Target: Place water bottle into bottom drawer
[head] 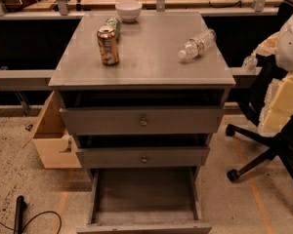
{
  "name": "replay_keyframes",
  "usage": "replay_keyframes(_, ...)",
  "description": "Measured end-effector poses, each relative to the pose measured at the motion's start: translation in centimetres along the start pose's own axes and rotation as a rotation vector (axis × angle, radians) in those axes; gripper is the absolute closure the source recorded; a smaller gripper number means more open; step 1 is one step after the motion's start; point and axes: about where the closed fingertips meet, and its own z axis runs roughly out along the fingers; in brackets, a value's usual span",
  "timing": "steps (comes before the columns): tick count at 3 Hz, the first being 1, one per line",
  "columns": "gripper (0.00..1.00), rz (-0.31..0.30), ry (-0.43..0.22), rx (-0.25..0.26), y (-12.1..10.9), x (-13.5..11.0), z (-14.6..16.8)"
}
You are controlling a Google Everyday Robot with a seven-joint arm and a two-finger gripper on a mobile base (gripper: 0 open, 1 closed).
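My pincer is at the right edge of the camera view, wide open. The water bottle (198, 44) lies on its side near the tabletop's (151, 62) right edge. The bottom drawer (144, 196) stands pulled out; an office chair (263, 150) crowds its right side.

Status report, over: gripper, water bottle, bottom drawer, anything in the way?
Gripper open, in view at the right. Water bottle on its side, cabinet top, right. Bottom drawer pulled open. Gold-brown can, green can, white bowl well left of it.
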Motion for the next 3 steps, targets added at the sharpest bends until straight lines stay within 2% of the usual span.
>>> replay_keyframes(1,0.0,-0.001,0.0,0.001,0.0,0.0,0.0)
replay_keyframes(2,0.0,-0.091,0.018,0.063,-3.2,-0.6,-0.4)
replay_keyframes(3,0.0,-0.253,0.077,0.1,-10.0,-0.4,0.9)
